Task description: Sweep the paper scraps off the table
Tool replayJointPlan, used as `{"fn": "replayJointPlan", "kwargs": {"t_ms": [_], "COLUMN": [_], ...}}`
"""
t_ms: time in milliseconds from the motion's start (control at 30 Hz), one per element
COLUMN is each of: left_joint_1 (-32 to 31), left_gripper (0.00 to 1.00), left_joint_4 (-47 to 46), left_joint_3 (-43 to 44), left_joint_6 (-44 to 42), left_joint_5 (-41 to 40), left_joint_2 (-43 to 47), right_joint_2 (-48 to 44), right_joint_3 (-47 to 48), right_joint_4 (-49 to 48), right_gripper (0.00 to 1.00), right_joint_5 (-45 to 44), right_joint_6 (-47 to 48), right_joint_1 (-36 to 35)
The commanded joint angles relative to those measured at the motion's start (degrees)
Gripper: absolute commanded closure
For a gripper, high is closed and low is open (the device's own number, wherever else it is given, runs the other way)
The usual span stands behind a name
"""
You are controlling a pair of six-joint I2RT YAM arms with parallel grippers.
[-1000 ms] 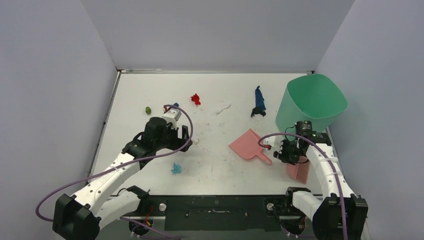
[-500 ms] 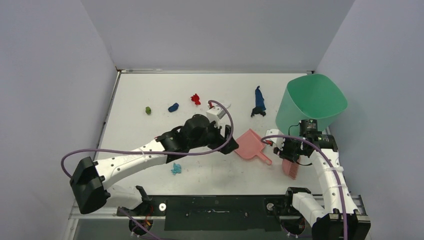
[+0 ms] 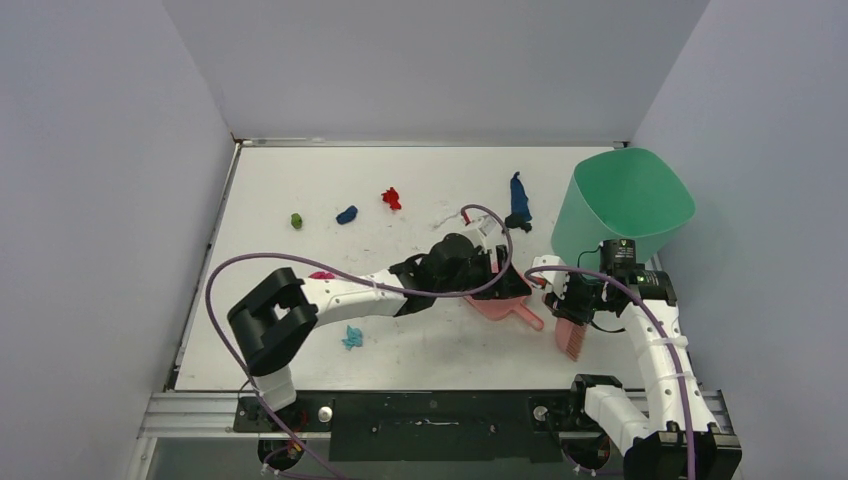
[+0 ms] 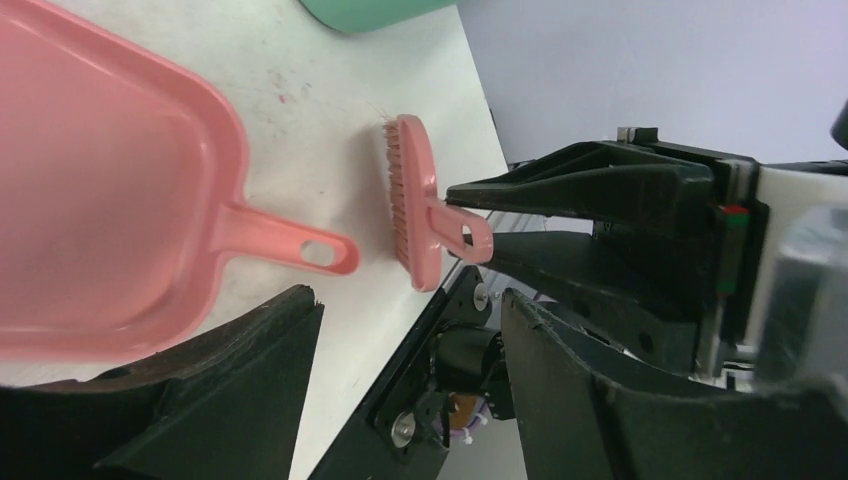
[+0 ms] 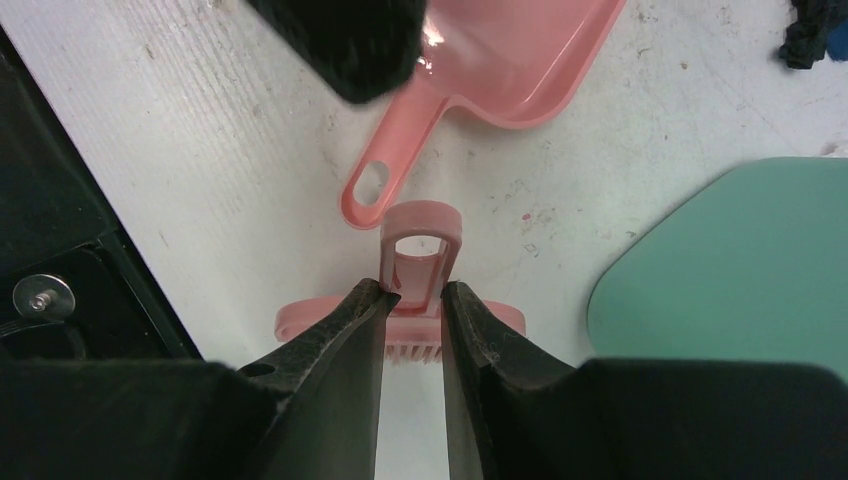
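From the top, we see the scraps (image 3: 391, 198) scattered over the far and left table (image 3: 300, 170), none swept. The left gripper (image 3: 499, 266) hovers over the dustpan (image 3: 512, 305) and the right gripper (image 3: 578, 308) holds the brush (image 3: 571, 338) near the bin (image 3: 620, 205), so we judge this the tool pick-up step. In the left wrist view the jaws stand wide apart and empty, so next they must close on the brush to take it from the right gripper. In the right wrist view the jaws pinch the brush handle, and we can read no writing anywhere.

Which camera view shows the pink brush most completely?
The left wrist view: the whole brush shows, bristles and looped handle. The right wrist view shows mainly its handle in the right hand; the top view shows it small.
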State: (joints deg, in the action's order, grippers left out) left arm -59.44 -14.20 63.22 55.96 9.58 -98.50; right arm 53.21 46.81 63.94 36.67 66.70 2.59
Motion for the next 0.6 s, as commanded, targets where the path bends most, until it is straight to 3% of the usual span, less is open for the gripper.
{"fn": "replayJointPlan", "kwargs": {"t_ms": [0, 333, 567], "left_joint_1": [-1.2, -1.4, -1.3], "left_gripper": [0.35, 0.38, 0.59], "left_joint_4": [-9.7, -15.5, -14.5], "left_joint_3": [6.1, 10.3, 11.5], "left_joint_6": [3.8, 5.8, 6.0], "left_joint_5": [4.0, 10.9, 11.3], "left_joint_2": [-5.2, -13.1, -15.1], "right_joint_2": [-0.8, -1.1, -1.3], "right_joint_3": [1.3, -0.9, -1.1], "right_joint_4": [-0.5, -1.9, -2.4], "right_gripper": [0.92, 0.92, 0.92], "right_joint_5": [3.5, 4.6, 5.8], "right_joint_6": [-0.7, -1.9, -2.9], "right_joint_1": [-0.3, -0.3, -0.3]}}
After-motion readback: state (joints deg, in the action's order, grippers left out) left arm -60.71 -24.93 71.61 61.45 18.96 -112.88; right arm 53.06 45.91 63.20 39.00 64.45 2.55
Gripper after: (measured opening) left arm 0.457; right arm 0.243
